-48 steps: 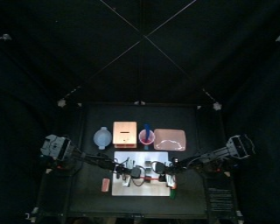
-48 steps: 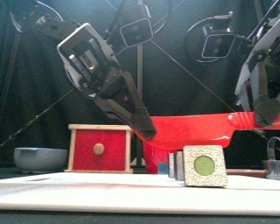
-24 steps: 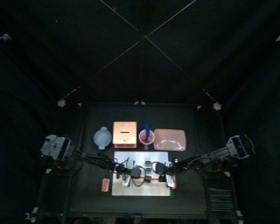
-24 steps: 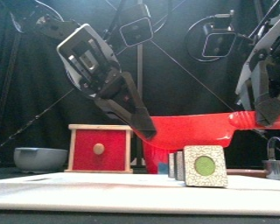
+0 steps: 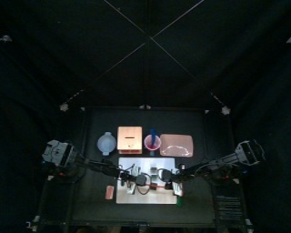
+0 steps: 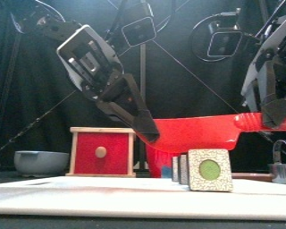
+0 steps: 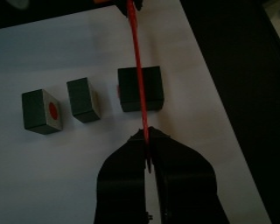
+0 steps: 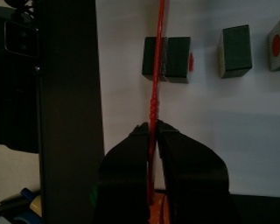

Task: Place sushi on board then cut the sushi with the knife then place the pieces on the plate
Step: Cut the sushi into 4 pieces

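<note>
Presently on record, largest item first.

1. Table (image 5: 90,207): black, and carries everything listed.
2. White cutting board (image 5: 155,197): lies flat at the table's front middle, beneath both arms.
3. Pink tray (image 5: 176,144): behind the board, toward the right. The top view shows no sushi on it.
4. Red knife (image 6: 193,134): held level over the board, thin edge downward, spanning from one pincer to the other. In the wrist views it runs across the largest sushi block. Whether the edge has met that block cannot be told.
5. Sushi, three dark green pieces in a row on the board, each apart from its neighbour:
   - largest block (image 7: 143,87), directly under the blade
   - middle slice (image 7: 81,98)
   - end slice (image 7: 43,109), with a round filling showing on its face

Handling, by judgement:
- The sushi pieces look like light, rigid toy blocks with smooth sides. They are likely to tip or skate on the board if nudged.
- Each is best taken across its two flat dark sides, low down.
- The knife appears stiff, thin and light, and would probably twist in a one-ended hold.

6. Left pincer (image 7: 143,138): fingers pressed nearly together, pinching one end of the red knife.
7. Right pincer (image 8: 154,131): likewise closed down on the knife's other end, touching nothing else.
</note>
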### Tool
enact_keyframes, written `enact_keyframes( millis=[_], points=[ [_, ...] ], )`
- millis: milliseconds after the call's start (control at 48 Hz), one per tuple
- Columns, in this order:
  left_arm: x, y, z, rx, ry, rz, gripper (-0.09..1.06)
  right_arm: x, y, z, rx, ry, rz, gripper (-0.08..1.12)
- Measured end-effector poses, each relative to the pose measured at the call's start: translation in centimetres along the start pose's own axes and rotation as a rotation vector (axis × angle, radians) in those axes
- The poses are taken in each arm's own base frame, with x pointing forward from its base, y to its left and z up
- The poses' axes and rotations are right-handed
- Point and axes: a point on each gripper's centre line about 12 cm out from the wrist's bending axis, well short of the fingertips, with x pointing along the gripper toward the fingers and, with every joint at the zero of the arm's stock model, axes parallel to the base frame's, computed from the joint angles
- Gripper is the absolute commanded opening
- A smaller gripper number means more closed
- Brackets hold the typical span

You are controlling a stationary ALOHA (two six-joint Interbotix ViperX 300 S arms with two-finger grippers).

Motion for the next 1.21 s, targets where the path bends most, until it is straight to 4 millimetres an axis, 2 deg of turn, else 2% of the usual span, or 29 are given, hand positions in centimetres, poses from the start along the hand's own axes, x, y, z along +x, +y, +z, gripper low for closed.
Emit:
enact_keyframes(
  millis=[1208],
  points=[
    [-0.13, 0.00, 0.14, 0.028, -0.005, 0.000, 0.33, -0.19, 0.11, 0.19, 0.004, -0.014, 0.003, 0.26]
  ],
)
